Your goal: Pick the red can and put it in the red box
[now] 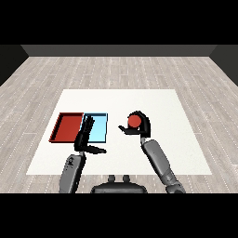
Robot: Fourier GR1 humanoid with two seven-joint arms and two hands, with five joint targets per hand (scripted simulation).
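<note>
Right hand [139,125] curled round the red can [134,121], held right of the light blue tray [100,126], well apart from the red tray [68,126]. Left hand [86,135] released, fingers straight, lying over the blue tray's near edge, holding nothing. Main risk, as a judgement: crossing the blue tray and ending short, in the wrong 1 of the 2 trays. Also likely: brushing the left hand, parked in the path across the desk [162,107].
</note>
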